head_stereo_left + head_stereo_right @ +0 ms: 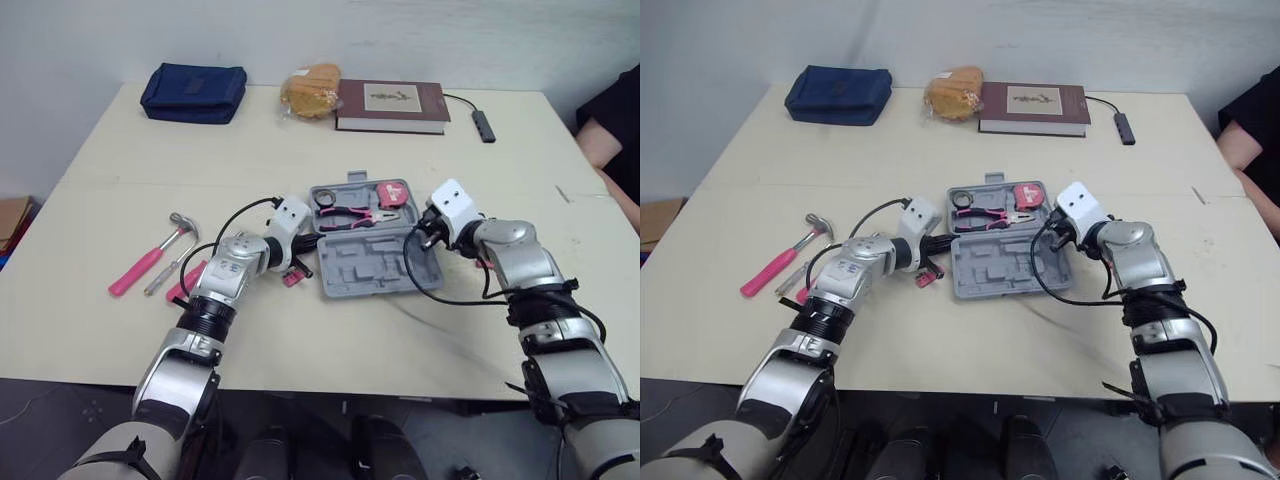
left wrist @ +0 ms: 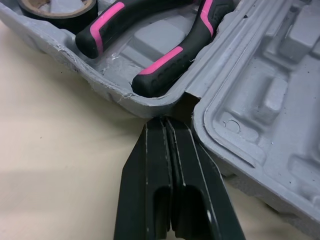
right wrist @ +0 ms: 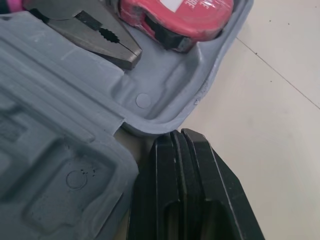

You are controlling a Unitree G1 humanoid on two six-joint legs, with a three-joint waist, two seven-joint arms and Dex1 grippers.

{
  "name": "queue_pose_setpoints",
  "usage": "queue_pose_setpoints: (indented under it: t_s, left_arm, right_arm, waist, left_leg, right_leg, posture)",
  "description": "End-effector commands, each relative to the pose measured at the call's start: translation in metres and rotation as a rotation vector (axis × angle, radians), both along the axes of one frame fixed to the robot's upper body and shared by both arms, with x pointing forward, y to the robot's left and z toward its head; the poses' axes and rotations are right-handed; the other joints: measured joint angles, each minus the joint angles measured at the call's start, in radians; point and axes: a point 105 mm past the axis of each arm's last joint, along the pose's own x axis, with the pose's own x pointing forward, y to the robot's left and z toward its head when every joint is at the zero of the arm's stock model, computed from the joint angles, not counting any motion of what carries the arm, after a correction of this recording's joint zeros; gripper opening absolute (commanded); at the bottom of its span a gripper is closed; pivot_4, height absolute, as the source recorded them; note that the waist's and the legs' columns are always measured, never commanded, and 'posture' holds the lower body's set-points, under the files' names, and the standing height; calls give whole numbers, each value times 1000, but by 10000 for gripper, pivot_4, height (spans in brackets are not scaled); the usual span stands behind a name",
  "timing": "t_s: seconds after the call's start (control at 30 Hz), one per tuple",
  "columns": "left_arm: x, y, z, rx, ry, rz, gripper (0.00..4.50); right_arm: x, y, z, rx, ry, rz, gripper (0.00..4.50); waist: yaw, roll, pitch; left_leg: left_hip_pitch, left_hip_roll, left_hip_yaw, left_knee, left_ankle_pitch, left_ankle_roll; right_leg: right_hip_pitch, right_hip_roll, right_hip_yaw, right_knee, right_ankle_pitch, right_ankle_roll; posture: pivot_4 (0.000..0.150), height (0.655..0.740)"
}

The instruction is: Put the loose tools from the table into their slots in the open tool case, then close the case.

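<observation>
1. At the left end of the case's hinge line: left gripper (image 2: 167,122), fingers pressed together, holding nothing, tip at the notch of the tool case (image 1: 365,262).
2. Right gripper (image 3: 180,135) is likewise closed and empty, at the right hinge end.
3. Hammer (image 1: 150,260) and screwdriver (image 1: 165,275) lie on the table (image 1: 300,340) left of the left arm, long axes near-left to far-right. Left arm is nearer.
</observation>
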Motion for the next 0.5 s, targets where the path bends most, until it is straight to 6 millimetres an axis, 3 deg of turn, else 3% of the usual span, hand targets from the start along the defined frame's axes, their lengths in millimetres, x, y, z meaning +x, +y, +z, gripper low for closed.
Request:
queue_pose_setpoints:
  t_s: [0.03,0.3,0.5]
  left_arm:
    - [-6,-12,11,5,-41,-112,0]
    - [-19,-14,21,42,-109,-302,0]
    - [-32,-17,18,71,-98,-413,0]
  right_arm:
    - [-14,15,9,34,13,75,672]
    - [-59,7,8,11,78,105,672]
    - [-82,17,1,24,109,124,672]
  waist:
    - [1,0,0]
    - [7,0,0]
    - [8,0,0]
  left_leg:
    - [0,0,0,0,0,0]
    - [-1,-1,0,0,-1,1]
    - [-2,-1,0,1,-1,1]
  right_leg:
    - [0,0,0,0,0,0]
    - [0,0,-1,-1,0,0]
    - [0,1,-1,-1,0,0]
  posture:
    - [1500,7400]
    - [1500,7400]
    - [1500,7400]
